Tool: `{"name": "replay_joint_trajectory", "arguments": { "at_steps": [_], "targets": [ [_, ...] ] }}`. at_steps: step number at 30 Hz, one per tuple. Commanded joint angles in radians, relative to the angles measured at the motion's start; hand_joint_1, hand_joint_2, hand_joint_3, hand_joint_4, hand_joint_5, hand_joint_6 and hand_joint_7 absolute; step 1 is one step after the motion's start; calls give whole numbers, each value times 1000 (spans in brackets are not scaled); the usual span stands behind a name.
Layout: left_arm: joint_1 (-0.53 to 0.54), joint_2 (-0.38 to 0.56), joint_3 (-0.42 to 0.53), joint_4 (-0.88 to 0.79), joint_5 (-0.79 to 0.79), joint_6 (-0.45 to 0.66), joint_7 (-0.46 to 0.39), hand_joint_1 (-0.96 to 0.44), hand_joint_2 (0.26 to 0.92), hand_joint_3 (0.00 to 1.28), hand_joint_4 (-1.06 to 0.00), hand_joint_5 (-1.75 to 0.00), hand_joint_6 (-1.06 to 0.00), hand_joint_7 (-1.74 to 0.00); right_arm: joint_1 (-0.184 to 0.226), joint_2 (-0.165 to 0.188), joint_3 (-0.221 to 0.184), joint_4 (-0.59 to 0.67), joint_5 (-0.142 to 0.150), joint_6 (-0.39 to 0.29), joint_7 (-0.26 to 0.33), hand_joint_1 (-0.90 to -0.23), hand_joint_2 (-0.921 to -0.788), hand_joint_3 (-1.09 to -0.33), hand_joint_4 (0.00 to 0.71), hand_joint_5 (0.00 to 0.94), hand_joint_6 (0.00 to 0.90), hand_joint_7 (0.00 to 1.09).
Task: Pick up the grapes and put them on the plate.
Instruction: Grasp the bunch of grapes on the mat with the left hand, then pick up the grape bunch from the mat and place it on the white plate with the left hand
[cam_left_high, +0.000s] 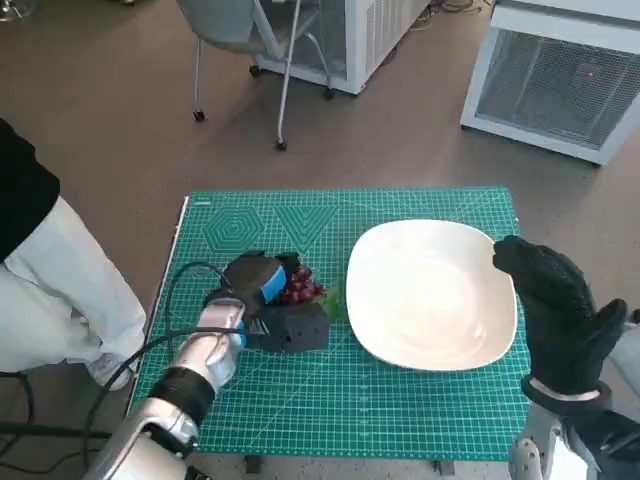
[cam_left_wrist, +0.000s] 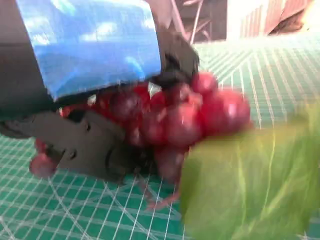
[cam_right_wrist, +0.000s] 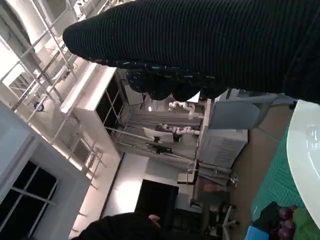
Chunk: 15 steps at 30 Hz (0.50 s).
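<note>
Grapes (cam_left_high: 298, 286), red with a green leaf, on the green tabletop (cam_left_high: 400, 410) just left of the white plate (cam_left_high: 430, 295) | left robot hand (cam_left_high: 262, 290) closed around grapes | right robot hand (cam_left_high: 560, 315) spread, holding nothing, at the plate's right edge

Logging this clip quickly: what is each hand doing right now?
Left hand: fingers closed around the grapes on the mat, holding them.
Right hand: holds nothing, raised beside the plate; open or closed cannot be told.
</note>
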<state>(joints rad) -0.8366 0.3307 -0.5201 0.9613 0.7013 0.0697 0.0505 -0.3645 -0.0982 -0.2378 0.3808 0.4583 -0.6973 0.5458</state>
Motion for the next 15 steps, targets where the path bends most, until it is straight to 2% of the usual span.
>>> {"name": "replay_joint_trajectory", "arguments": {
  "at_steps": [1, 7, 11, 15],
  "targets": [
    [82, 64, 35, -222, -2, 47, -54, 6, 910, 195, -498, -1551, -625, -987, 17, 1, -2, -1, -3, 17, -8, -399, -921, -627, 425, 452, 185, 866],
    [166, 130, 85, -490, 19, 102, -98, 6, 882, 177, -588, -1457, -691, -922, 12, 1, -1, 0, -5, 17, -9, -399, -921, -625, 425, 450, 185, 865],
    [211, 163, 118, -646, 36, 144, -128, 3, 897, 109, -663, -1355, -699, -931, 8, 2, 0, 4, -7, 16, -10, -399, -921, -623, 426, 450, 186, 865],
    [255, 186, 154, -781, 49, 177, -148, 3, 909, 72, -694, -1311, -698, -942, 4, 2, 0, 8, -6, 17, -8, -398, -921, -622, 427, 448, 187, 864]
  ]
}}
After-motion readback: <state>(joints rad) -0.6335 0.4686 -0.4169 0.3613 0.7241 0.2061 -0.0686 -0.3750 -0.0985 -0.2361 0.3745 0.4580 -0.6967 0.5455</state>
